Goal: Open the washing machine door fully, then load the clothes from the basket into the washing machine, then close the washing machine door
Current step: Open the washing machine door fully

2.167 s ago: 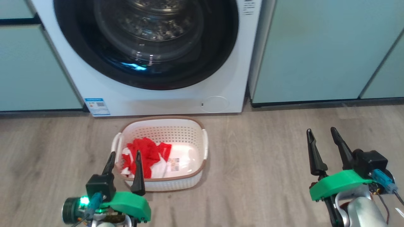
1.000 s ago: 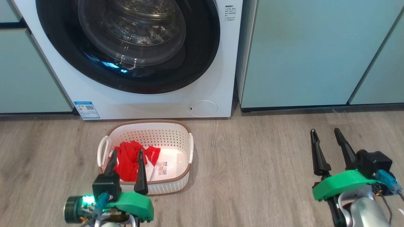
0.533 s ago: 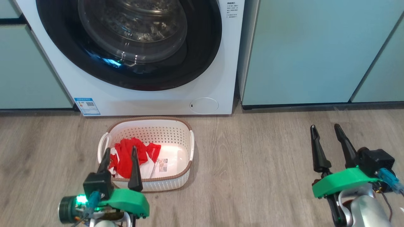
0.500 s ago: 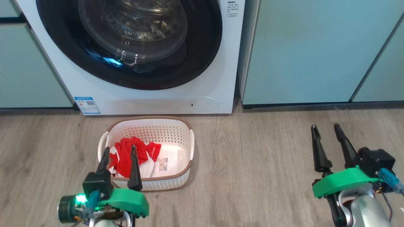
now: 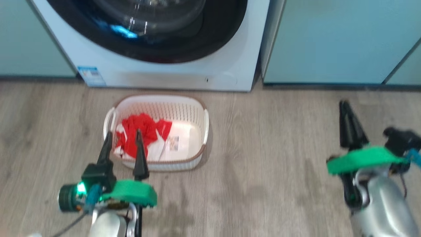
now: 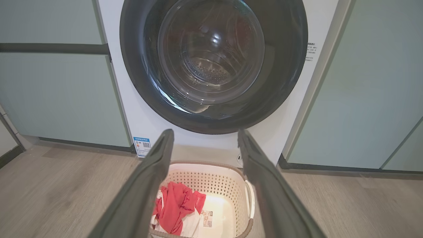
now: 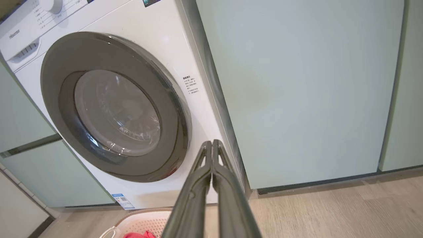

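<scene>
Since half a second ago the right pincer point(image 5: 344, 105) has closed, its two fingers now pressed together with nothing between them, and the head camera has tipped down, so the washer point(image 5: 164, 74) sits higher in that blurred view.

The left pincer point(image 5: 123, 132) has its fingers apart and empty, hanging over the near edge of the basket point(image 5: 158, 96). The clothes point(image 5: 144, 125) lie in the basket's left half, at 12 o'clock from that pincer. The basket stands on the floor point(image 5: 263, 148) just in front of the washer, whose door point(image 5: 158, 52) is at 12 o'clock from it and looks closed flush. The right pincer is well apart, at 3 o'clock from the basket, over bare floor.

The door comes first, I judge, and that is where trouble may lie. No handle is plain on the glossy black ring, so closed fingers prodding it could skid off. I cannot tell the hinge side, and an arm placed on the wrong side would block the swing. The left pincer is close enough to snag the clothes or nudge the basket early.

The right wrist view gives the whole door ring, the knob point(image 7: 49, 4) above it and the tall cabinet point(image 7: 297, 92) at 3 o'clock. The left wrist view looks through the glass to the drum point(image 6: 211, 69), which the head view blurs.
</scene>
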Motion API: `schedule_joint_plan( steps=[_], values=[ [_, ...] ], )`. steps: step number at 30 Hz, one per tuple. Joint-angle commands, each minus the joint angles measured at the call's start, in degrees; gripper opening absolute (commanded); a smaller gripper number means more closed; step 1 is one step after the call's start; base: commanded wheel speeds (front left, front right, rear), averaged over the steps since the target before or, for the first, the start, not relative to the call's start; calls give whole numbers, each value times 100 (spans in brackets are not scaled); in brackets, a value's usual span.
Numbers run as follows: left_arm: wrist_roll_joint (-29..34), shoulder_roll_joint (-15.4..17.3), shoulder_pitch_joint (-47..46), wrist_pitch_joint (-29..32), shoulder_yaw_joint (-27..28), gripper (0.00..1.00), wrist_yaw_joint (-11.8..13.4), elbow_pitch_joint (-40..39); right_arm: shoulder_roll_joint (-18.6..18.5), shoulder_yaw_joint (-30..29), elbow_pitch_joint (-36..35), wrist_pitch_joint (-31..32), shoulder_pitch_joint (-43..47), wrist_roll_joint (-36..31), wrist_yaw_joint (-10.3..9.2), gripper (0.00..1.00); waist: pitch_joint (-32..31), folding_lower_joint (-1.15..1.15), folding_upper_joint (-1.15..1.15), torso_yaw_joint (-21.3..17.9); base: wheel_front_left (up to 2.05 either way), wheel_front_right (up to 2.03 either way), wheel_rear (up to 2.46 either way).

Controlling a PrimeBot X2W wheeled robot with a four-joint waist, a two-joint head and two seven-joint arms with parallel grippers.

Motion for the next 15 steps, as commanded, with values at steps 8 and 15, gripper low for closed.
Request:
schedule_joint_plan(
  steps=[8, 15],
  values=[
    [-32, 28, -1047, -72, -64, 100, 7, -310, -102, 37, 193, 349, -2052, 1092, -1, 0, 1321, 0, 0, 491, 0, 0, 0],
    [-117, 28, -1516, -72, -293, 100, 60, -364, -368, -223, 551, 1349, -3876, 2151, -1, 0, 1992, 0, 0, 728, 0, 0, 0]
  ],
)
